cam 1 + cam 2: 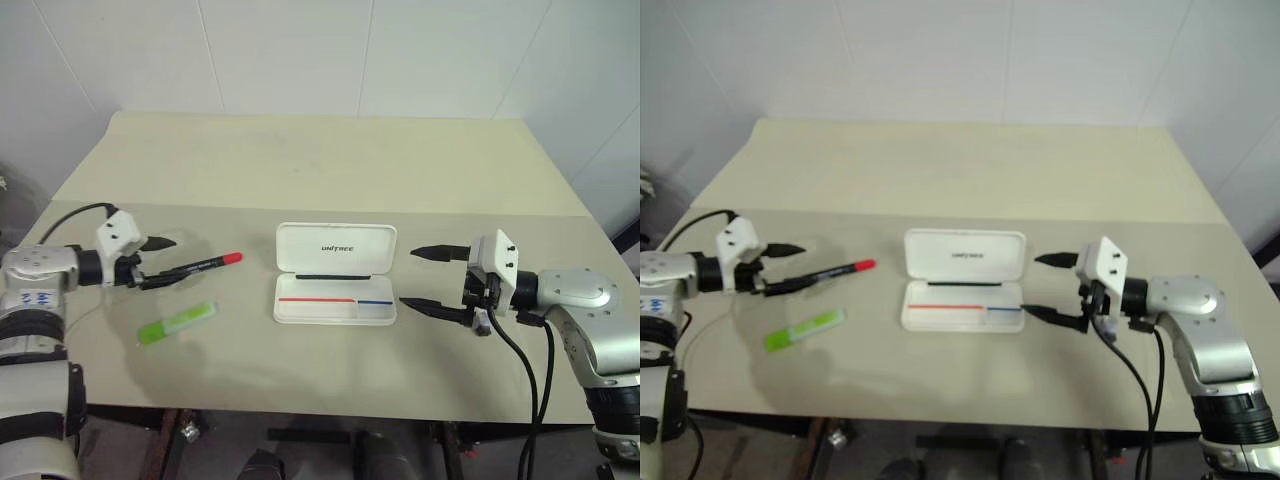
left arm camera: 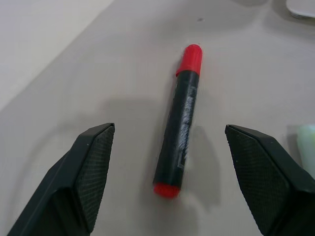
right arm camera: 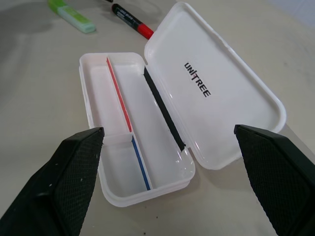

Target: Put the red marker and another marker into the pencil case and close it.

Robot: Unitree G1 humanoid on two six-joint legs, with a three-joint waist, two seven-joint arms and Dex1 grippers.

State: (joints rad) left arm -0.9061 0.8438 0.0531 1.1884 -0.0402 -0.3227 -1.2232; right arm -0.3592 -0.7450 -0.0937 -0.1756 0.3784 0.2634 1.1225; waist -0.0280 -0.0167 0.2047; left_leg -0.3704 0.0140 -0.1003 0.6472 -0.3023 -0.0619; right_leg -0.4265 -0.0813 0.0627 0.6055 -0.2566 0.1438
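1. Beige table (image 1: 330,170) stands against a white tiled wall, its top carrying the three task things in a loose row near the front edge
2. At the middle lies the pencil case (image 1: 335,285), opened flat: the lid with dark "UNITREE" lettering lies on the far side, the tray on the near side, with a thin red stripe and a shorter blue one running along inside it; nothing is in the tray
3. To the robot's left of the case, well apart from it, the red marker (image 1: 200,268) lies flat on the table, its bright red cap pointing toward the case and its black barrel toward the left gripper (image 1: 160,262)
4. The left gripper has its two black fingers spread wide, and the barrel's back end lies between the fingertips; in the left wrist view the marker (image 2: 179,120) lies in the gap, touching neither finger
5. The lime-green highlighter (image 1: 178,322) lies nearer the front edge, just beside the red marker and apart from it
6. The right gripper (image 1: 435,278) hovers just beside the case's right end, fingers spread wide and holding nothing, pointing toward the open case (image 3: 147,128)
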